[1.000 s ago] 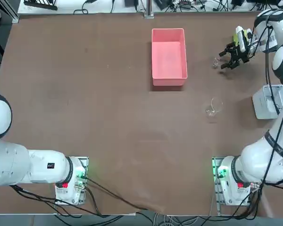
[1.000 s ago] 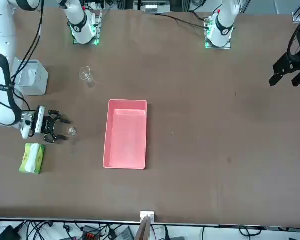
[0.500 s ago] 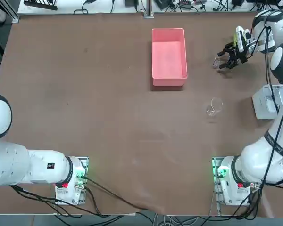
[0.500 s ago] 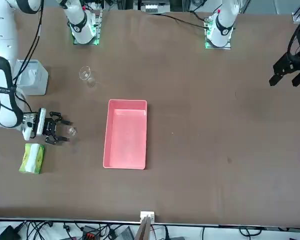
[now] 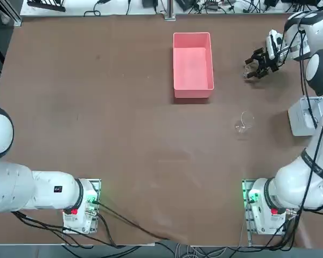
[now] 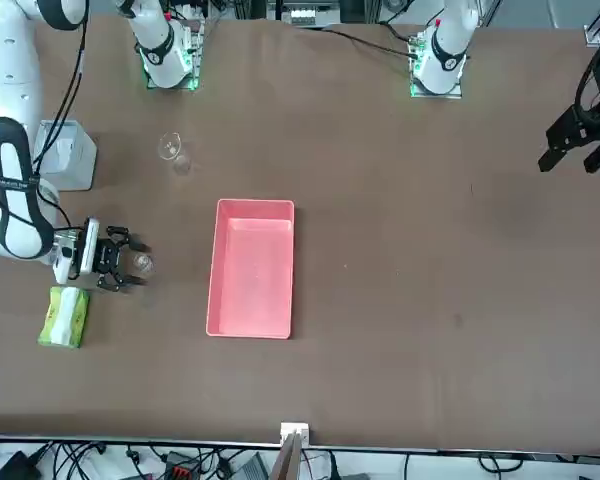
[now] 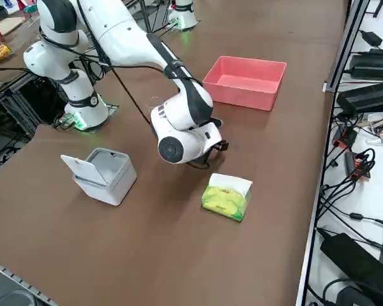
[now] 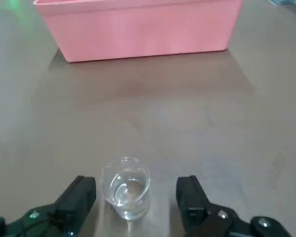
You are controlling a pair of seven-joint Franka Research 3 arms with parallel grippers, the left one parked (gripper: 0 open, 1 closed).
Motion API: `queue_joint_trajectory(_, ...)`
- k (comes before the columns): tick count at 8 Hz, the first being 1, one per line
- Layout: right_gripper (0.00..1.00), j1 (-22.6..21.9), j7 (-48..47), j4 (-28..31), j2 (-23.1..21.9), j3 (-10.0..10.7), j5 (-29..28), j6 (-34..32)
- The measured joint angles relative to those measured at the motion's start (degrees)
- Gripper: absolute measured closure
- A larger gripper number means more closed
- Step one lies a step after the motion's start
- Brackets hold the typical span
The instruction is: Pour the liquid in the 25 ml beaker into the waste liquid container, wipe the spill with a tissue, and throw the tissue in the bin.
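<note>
The right claw stood spread around the beaker on the bench near the pink tray — light, slick, fragile glass, best pinched gently at mid-wall, upright.

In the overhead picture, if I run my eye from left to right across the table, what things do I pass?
The pink tray → the larger beaker → the tiny beaker between the open fingers of the right gripper → the grey bin.
</note>
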State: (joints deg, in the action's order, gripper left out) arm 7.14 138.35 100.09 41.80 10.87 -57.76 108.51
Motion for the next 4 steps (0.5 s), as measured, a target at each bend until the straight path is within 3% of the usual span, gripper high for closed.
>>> queue_joint_trajectory(4, 0.00, 0.02, 0.00, -0.12, 0.84, 0.00, -0.01, 0.03)
